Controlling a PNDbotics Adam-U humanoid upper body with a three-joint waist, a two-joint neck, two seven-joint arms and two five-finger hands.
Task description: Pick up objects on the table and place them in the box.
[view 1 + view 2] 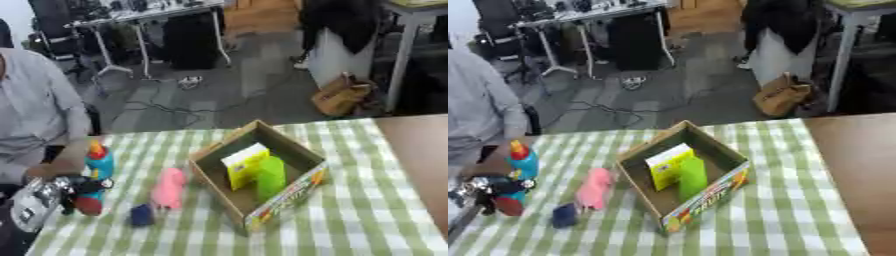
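My left hand [77,192] comes in at the lower left corner of the table, its silver forearm [33,202] running off the edge of view. Its dark fingers are closed on a blue toy [99,162] with a red base and a red and yellow top, and they hold it upright above the checked cloth.

A pink toy [169,187] lies to the right of my hand, long side pointing away from me, apart from the fingers. A small dark blue thing [142,215] sits on the cloth just in front of the pink toy, between it and the near edge.

The box [302,187] stands open in the middle of the table, turned corner-on to me, its near wall printed in bright colours. Inside it are a yellow and white carton [245,162] and a green thing [271,177] leaning beside it, the two touching.

A person's bare hand [39,171] rests at the table's left edge, just behind my own, near the blue toy.

Bare brown tabletop [420,150] shows at the far right.

My right hand shows in neither view.
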